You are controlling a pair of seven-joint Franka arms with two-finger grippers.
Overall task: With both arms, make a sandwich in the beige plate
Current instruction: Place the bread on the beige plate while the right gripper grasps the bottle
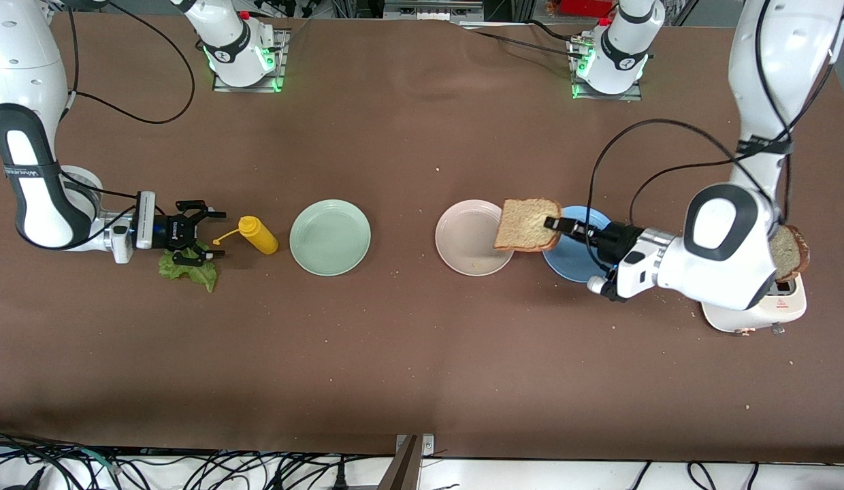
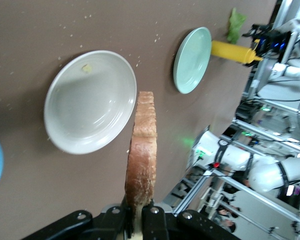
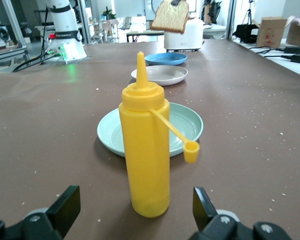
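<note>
The toaster carries a small red warning mark, its writing too small to read, and a second slice stands in it. Crumbs dot the brown table (cables trail along its near edge). The left gripper, clamped on a bread slice, hangs near the beige plate. The right gripper waits spread wide over the lettuce, beside the mustard bottle.

A robotics lab: two white jointed robot arms are bolted to a long table covered in brown cloth, their bases glowing green, black cables trailing along the floor edge (more benches, cardboard boxes and metal framing stand around).
</note>
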